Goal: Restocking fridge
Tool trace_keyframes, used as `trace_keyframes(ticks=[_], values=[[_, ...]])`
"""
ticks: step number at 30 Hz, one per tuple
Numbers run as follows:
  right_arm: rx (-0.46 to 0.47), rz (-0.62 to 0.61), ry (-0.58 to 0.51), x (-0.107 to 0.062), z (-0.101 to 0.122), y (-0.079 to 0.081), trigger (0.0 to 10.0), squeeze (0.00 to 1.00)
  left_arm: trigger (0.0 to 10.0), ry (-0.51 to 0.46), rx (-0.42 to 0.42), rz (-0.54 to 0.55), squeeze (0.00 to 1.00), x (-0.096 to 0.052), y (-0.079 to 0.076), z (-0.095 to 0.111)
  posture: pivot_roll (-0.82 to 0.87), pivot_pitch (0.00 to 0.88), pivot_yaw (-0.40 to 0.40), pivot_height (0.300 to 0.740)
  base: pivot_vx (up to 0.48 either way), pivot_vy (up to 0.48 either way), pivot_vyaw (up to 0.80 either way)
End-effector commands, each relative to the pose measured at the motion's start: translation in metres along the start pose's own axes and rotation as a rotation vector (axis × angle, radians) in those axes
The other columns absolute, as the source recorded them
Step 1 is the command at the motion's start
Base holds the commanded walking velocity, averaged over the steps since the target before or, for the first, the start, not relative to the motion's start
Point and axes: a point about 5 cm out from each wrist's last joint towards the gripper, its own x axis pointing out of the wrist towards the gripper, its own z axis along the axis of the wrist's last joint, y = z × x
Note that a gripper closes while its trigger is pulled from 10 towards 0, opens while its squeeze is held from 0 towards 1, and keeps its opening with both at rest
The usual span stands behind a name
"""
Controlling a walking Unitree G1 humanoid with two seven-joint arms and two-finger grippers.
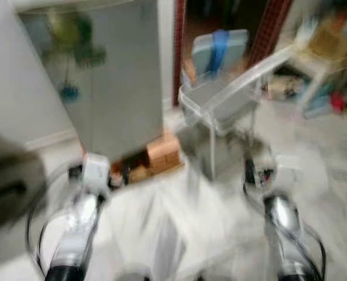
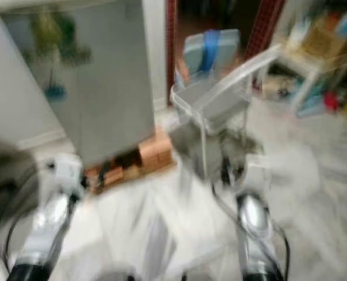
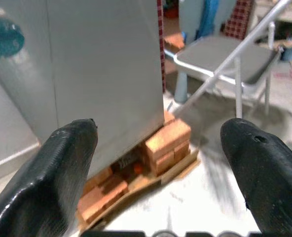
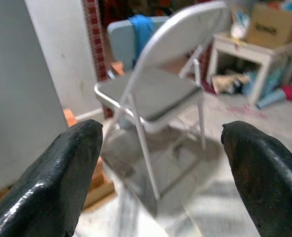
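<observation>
Approaching the fridge, both grippers empty

One grey fridge (image 1: 112, 76) stands ahead to the left, its base raised on stacked bricks (image 3: 168, 145); judged heavy and rigid, its door is probably best pulled at the free edge, though no handle can be made out. One folding metal chair (image 4: 151, 94) stands just to its right, light and stiff, with a blue cloth (image 4: 141, 27) hanging behind it. No items to stock can be made out. The left gripper (image 3: 168, 163) and the right gripper (image 4: 163, 163) are both spread wide, holding nothing.
</observation>
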Motion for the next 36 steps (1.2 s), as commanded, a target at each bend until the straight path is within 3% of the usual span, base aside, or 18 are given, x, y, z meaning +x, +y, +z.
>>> trace_keyframes(ticks=[1,11,36], values=[[0.015,0.007,-0.014,0.001,0.003,0.006,10.0,0.00,10.0,0.003,0.011,0.030,0.00,-0.001,0.011,0.001,0.02,0.001,0.007,0.740,0.000,0.480,0.00],[0.008,-0.006,-0.012,0.001,0.004,0.002,10.0,0.00,10.0,0.003,-0.024,0.010,0.00,-0.003,0.012,0.001,0.02,0.000,0.005,0.740,0.000,0.480,0.00],[0.005,0.010,-0.023,0.011,0.009,0.005,10.0,0.00,10.0,0.000,-0.037,-0.080,0.00,-0.002,-0.001,0.001,0.03,0.000,-0.009,0.740,0.000,0.466,-0.63]])
